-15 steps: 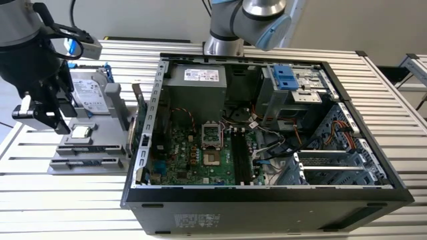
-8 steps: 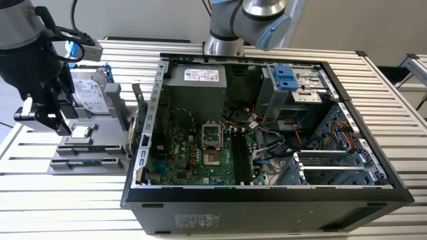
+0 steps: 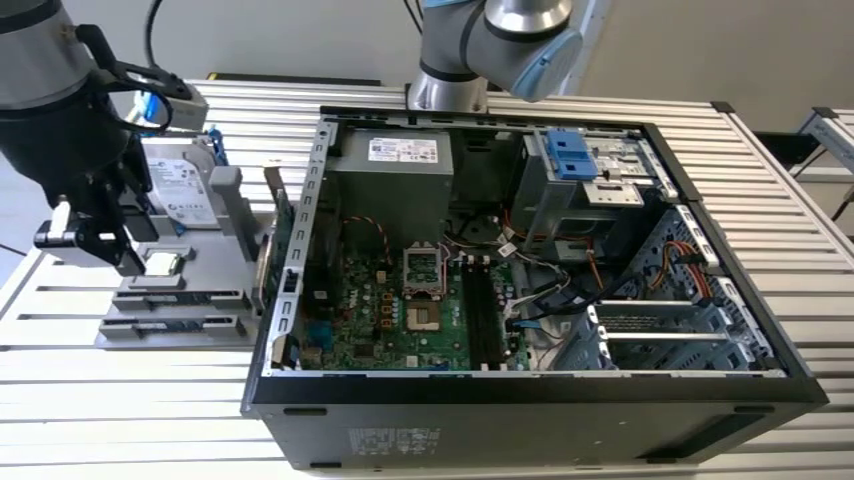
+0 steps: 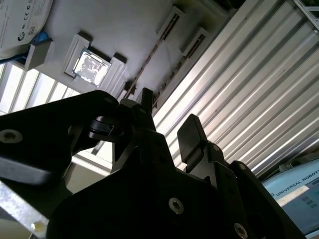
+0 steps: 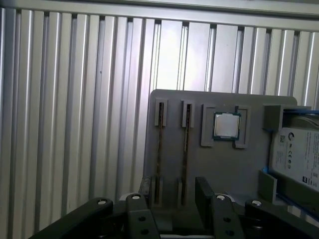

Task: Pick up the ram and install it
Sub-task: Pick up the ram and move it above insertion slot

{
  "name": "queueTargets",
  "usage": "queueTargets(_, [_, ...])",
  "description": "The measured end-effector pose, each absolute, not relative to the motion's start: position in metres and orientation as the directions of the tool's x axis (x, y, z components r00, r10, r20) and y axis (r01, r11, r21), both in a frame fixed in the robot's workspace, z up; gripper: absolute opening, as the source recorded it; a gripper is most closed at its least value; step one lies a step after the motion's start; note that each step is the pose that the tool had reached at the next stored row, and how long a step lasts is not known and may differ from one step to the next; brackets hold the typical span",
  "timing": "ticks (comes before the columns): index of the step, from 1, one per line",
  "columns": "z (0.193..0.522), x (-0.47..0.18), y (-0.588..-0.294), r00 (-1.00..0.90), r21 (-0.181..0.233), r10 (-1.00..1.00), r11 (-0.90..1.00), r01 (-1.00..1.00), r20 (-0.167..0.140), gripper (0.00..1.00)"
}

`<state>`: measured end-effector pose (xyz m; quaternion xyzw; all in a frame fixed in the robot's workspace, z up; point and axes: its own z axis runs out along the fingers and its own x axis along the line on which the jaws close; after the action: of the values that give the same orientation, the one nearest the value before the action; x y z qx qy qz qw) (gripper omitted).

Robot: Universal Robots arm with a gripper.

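Two ram sticks stand on edge in slots of a grey fixture plate [image 5: 219, 169]. They are thin dark strips in the first wrist view, one ram stick [image 5: 159, 149] beside the other [image 5: 186, 147], and both lie low on the plate [image 3: 180, 297] in the exterior view. My gripper [image 5: 175, 195] hovers above that end of the plate, open, with nothing between its fingers [image 5: 204, 191]. The second wrist view has the gripper [image 4: 167, 119] over the same thin strips [image 4: 149, 62]. At the exterior view's left the gripper [image 3: 94, 250] hangs over the fixture.
The plate also carries a square processor chip [image 5: 227, 125] and a silver hard drive [image 5: 299, 157] in a blue frame. An open computer case [image 3: 534, 385] lies to the exterior view's right, with dark memory slots [image 3: 483, 310] on its green board. A ribbed aluminium table [image 5: 75, 124] is underneath.
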<state>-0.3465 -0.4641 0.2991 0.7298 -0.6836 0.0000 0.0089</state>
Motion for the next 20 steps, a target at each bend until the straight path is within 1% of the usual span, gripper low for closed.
queueTargets(20, [0.277,-0.346,-0.464,0.066,0.013,-0.998,-0.065,-0.998,0.013,1.0])
